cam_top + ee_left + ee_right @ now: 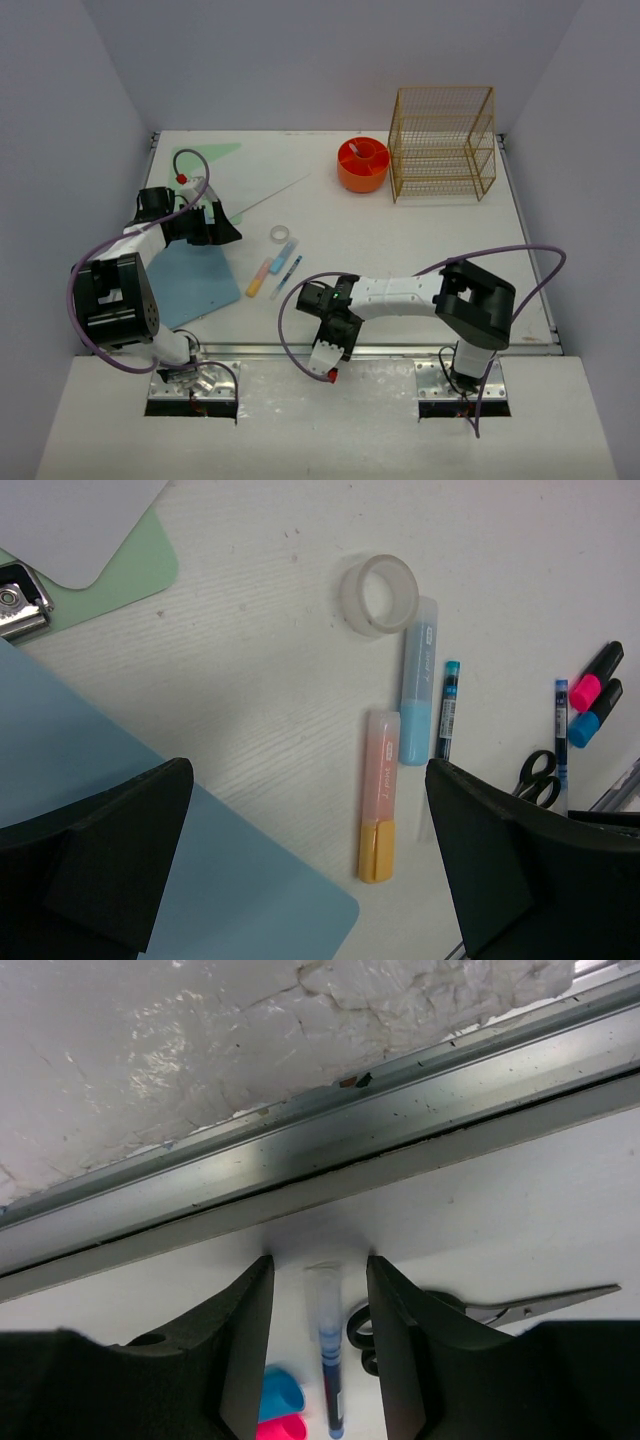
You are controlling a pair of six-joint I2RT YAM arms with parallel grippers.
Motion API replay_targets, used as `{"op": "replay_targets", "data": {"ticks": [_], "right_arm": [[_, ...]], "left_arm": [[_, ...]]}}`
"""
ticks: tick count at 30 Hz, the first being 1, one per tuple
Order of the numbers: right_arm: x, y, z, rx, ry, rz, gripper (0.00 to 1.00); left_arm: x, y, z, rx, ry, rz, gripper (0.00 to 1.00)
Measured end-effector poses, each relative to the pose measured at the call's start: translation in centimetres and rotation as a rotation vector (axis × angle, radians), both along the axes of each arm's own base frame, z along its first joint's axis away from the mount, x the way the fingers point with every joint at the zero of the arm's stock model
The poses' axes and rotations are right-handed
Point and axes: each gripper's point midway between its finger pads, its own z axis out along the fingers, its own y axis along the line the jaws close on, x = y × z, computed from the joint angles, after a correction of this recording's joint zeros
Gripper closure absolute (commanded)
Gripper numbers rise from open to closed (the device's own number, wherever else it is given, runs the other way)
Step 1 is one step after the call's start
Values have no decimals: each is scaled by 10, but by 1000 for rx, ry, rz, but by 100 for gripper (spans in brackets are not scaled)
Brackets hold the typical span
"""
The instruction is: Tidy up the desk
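Stationery is scattered over the desk [420, 250], which is walled by pale panels. The left gripper [308, 770] is held with its fingers wide apart over the rim of a blue folder [190, 280] near the left edge; a tape roll [378, 595] and two highlighters [378, 795] are seen beyond it. At the front edge, by the metal rail [300, 1160], the right gripper [320, 1270] is spread around a pen [328, 1360], and no contact can be made out.

The desk [400, 235] is a large, flat, white rectangular tabletop, lying level. A metal rail [400, 350] runs along its near front edge. Pale lavender panels [300, 60] wall it at the left, rear and right. Its surface carries a faint grain texture.
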Motion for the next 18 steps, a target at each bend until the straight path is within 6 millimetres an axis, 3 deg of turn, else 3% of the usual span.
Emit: {"op": "replay_targets", "data": {"ticks": [11,18], "right_arm": [[14,0,-2,-30,-62,9,59],[25,-8,-3,-67,-108,4,69]], "left_arm": [[0,0,0,0,0,0,0],[0,0,0,0,1,0,0]]}}
